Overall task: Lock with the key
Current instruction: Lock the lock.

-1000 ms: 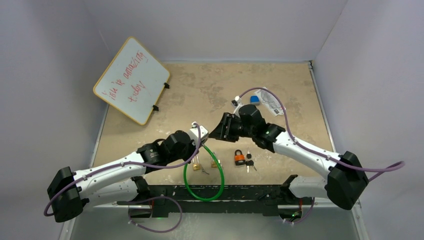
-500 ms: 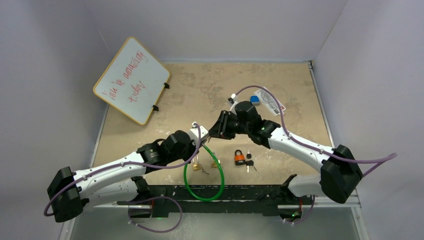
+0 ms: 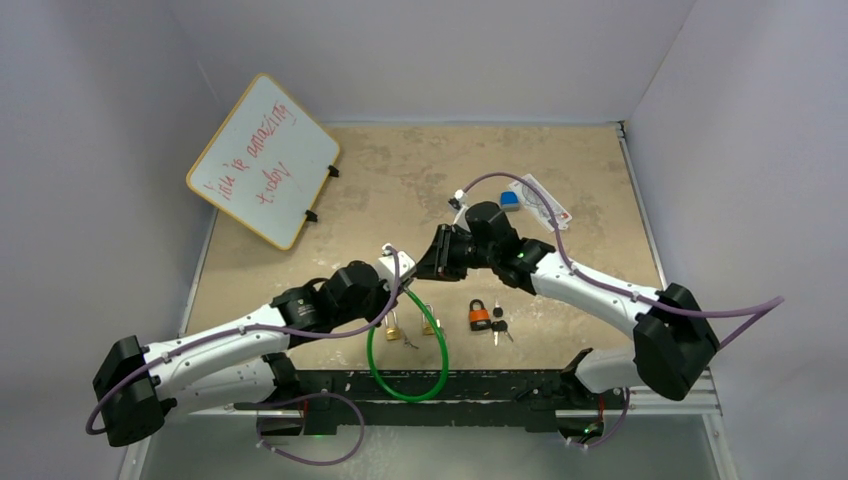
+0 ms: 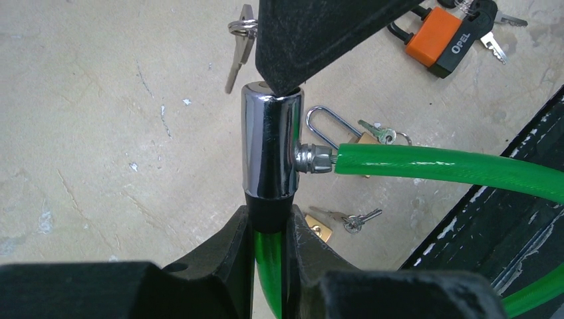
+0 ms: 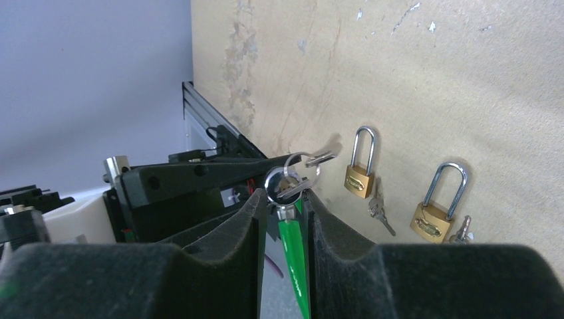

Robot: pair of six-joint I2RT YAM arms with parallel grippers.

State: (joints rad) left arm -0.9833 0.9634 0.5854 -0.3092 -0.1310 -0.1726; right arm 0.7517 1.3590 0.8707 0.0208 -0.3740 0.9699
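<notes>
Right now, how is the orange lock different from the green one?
The orange padlock lies loose; the green cable lock is clamped in the left gripper. The orange padlock has a short black shackle; the green cable lock, a long loop. The orange padlock's keys lie beside it; the right gripper is closing on the green cable lock's key. Both take keys.

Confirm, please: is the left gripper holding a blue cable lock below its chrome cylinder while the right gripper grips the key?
No: the cable lock is green, not blue, per the left wrist view. The left gripper does hold it below the chrome cylinder, but the right gripper is still closing on the key.
</notes>
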